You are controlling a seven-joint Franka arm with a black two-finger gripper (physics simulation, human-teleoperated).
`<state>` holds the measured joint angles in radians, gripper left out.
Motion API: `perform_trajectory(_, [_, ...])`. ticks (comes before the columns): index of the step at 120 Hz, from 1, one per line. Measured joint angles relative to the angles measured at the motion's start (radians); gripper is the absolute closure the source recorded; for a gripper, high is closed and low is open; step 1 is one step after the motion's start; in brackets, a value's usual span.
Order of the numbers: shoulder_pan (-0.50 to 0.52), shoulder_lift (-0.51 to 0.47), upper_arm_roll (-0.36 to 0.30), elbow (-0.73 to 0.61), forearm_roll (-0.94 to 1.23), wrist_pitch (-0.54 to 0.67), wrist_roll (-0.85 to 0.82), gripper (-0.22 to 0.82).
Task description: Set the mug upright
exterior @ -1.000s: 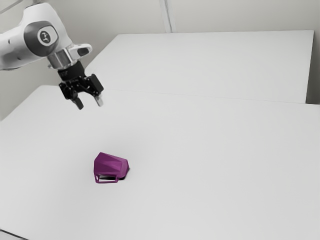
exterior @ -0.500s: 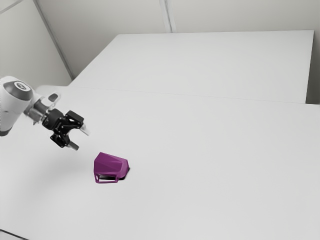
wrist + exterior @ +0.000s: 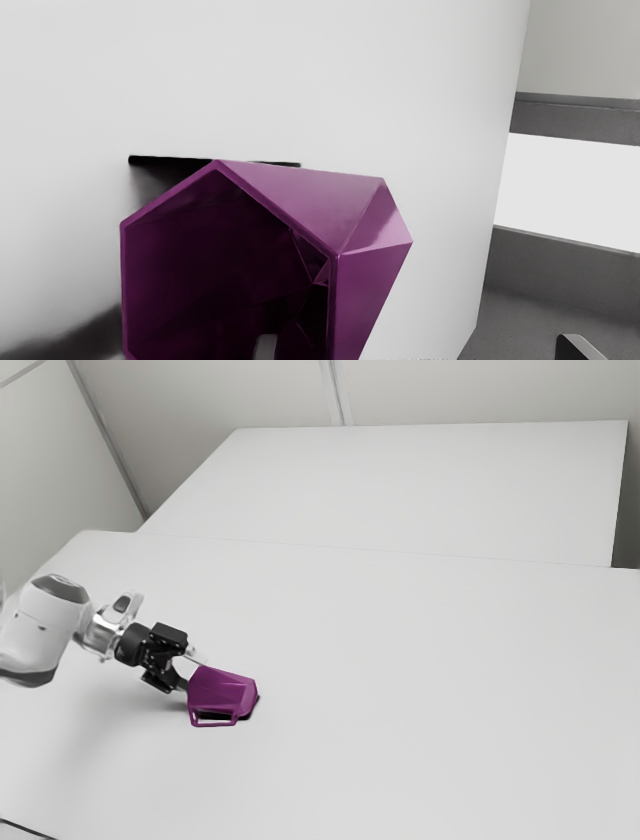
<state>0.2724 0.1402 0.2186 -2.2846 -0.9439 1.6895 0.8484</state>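
Observation:
The purple faceted mug [image 3: 222,690] lies on its side on the white table, its handle toward the exterior view's bottom edge. My gripper [image 3: 193,671] is low beside it at its mouth end, on the exterior view's left. In the wrist view the open mouth of the mug [image 3: 367,215] faces my hand. The gripper [image 3: 422,347] stands open there: one fingertip [image 3: 266,346] shows in front of the dark mouth, the other is outside the mug's wall. Whether the first finger is inside the mouth I cannot tell.
The white table [image 3: 420,690] spreads around the mug, with a second white surface [image 3: 430,490] behind it. A dark cable [image 3: 28,829] shows at the exterior view's lower left corner.
From high above the table, my hand has come down and tilted, then moved toward the exterior view's right up to the mug's mouth. The mug has not moved.

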Motion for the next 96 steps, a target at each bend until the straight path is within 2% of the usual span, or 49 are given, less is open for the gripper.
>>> perform_trajectory(19, [-0.001, 0.031, -0.001, -0.004, -0.043, -0.047, 0.096, 0.02])
perform_trajectory(39, [-0.001, 0.040, -0.001, -0.003, -0.076, -0.069, 0.173, 0.44])
perform_trajectory(54, [0.002, 0.040, -0.001, -0.001, -0.113, -0.079, 0.217, 0.62])
perform_trajectory(73, [0.004, 0.035, -0.001, 0.004, -0.142, -0.090, 0.259, 0.72])
perform_trajectory(96, [-0.008, -0.024, -0.004, 0.023, -0.138, -0.103, 0.278, 0.76])
